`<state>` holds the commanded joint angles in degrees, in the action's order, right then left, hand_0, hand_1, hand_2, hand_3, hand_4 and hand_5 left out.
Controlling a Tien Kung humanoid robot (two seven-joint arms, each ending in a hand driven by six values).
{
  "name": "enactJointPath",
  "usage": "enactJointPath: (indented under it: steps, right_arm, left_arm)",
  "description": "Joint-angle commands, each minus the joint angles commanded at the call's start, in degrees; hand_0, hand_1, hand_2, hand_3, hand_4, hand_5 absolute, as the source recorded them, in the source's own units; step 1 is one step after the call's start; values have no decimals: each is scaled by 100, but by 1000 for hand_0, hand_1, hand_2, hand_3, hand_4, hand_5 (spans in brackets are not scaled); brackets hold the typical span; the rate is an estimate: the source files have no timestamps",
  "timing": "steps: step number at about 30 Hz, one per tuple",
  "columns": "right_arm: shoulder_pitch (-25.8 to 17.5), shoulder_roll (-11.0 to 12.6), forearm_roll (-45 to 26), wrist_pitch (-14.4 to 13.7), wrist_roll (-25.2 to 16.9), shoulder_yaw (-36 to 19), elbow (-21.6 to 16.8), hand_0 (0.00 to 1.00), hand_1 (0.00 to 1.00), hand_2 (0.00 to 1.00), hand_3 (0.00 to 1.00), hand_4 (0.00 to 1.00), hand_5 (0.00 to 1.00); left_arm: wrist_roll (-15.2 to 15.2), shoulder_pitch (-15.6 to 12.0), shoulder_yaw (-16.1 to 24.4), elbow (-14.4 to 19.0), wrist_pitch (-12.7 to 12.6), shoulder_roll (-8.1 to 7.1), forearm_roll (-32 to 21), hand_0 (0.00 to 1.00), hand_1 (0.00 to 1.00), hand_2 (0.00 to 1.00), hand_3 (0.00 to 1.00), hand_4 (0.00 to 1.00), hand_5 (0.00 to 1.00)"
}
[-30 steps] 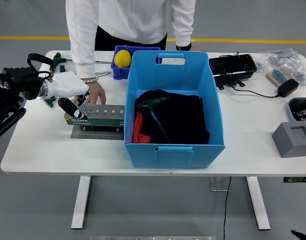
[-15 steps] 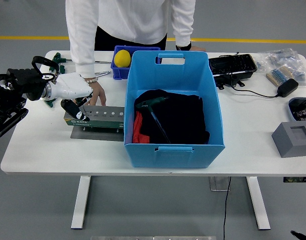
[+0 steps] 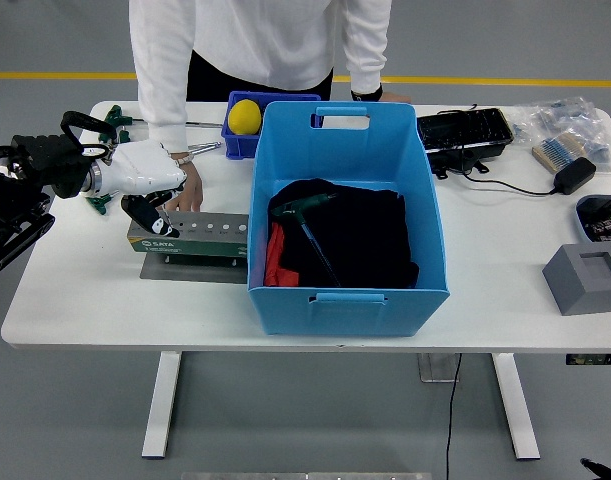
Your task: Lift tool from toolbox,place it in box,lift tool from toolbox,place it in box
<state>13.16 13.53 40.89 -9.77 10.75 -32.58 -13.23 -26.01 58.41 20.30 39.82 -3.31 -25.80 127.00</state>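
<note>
Left hand point(image 3: 145, 185) over toolbox point(image 3: 190, 235), grip unclear; blue box point(image 3: 345, 200) holds T-handle tool point(image 3: 307, 222), black cloth point(image 3: 370, 235).

White table point(image 3: 105, 300) (blue box point(image 3: 347, 270), toolbox point(image 3: 190, 236))

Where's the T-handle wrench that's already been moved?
In the head view, the T-handle wrench lies inside the blue box at table centre, on black cloth, right of the tool holder.
</note>
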Motion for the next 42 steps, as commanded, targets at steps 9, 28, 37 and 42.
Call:
enactJointPath:
  steps: [9,28,37,42]
  right_arm:
    - [10,6,-1,4,-2,-2,3,617,597,668,539,775,659]
    - [28,9,4,6,-7,-6,9,617,596,667,540,775,658]
    - [25,7,25,8,0,-24,11,617,596,667,540,776,658]
    - [13,-2,45,8,7,-36,9,617,596,667,540,776,658]
  left_arm:
    - [-186,5,107,-8,-350,-34,-206,314,97,112,83,834,476]
    - [-566,29,379,11,-960,-41,-476,101,6,43,39,889,411]
    - [-763,31,490,-39,-1160,-20,-809,46,2,2,28,865,463]
    - [-923,42,555,-163,-1222,35,-1099,46,2,2,28,865,463]
